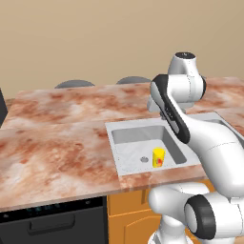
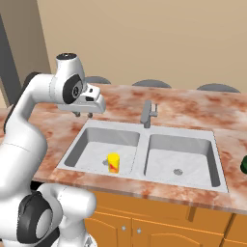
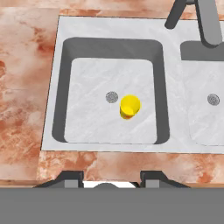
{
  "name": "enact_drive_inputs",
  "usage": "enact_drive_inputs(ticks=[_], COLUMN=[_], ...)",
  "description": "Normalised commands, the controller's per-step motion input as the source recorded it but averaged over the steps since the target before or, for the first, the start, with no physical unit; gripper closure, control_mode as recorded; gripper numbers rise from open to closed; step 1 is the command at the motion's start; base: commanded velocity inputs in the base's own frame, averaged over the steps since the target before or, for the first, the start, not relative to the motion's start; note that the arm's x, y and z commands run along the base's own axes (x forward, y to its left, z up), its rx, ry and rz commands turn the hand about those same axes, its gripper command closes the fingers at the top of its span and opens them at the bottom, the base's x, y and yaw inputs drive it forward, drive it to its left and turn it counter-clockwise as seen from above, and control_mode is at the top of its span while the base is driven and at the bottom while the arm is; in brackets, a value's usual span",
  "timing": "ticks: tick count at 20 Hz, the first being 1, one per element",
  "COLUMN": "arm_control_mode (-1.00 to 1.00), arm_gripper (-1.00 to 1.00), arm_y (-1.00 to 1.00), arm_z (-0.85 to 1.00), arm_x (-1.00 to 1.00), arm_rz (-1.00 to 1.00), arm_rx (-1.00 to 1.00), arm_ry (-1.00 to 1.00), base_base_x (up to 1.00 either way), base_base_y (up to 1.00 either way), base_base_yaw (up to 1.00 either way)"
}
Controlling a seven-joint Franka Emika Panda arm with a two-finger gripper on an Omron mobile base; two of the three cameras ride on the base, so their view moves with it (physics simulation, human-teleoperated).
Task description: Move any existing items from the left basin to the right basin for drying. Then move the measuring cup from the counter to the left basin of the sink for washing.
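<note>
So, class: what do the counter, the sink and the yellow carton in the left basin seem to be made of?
Counter: polished stone, likely marble, going by the reddish-brown and cream veining. Sink: pale grey speckled stone or composite, matte. Yellow carton: smooth surface with a red-orange mark, perhaps card or plastic; the look leaves it open.

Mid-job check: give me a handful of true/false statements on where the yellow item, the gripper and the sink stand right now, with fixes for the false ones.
1. The yellow carton stands on the floor of the left basin. True.
2. The gripper is closed on the carton. False: it hangs high above the left basin, holding nothing.
3. The carton sits beside the left basin's drain hole. True.
4. The right basin already has an item in it. False: nothing lies in it besides its drain.
5. The faucet stands at the sink's back rim, between the basins. True.
</note>
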Motion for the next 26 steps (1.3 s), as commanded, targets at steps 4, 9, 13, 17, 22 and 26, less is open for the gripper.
enact_drive_inputs(ticks=[4,9,13,17,22,26], arm_control_mode=[-1.00,-1.00,-1.00,-1.00,-1.00,-1.00], arm_gripper=[-1.00,-1.00,-1.00,-1.00,-1.00,-1.00], arm_y=[0.00,0.00,0.00,0.00,0.00,0.00], arm_z=[0.00,-0.05,-0.11,-0.11,-0.02,-0.15], arm_x=[0.00,0.00,0.00,0.00,0.00,0.00], arm_rz=[0.00,0.00,-0.02,-0.02,0.00,0.00], arm_rx=[0.00,-0.02,-0.06,-0.04,0.00,0.00], arm_ry=[0.00,0.00,0.00,0.00,0.00,0.00], base_base_x=[0.00,0.00,0.00,0.00,0.00,0.00], base_base_y=[0.00,0.00,0.00,0.00,0.00,0.00], base_base_yaw=[0.00,0.00,0.00,0.00,0.00,0.00])
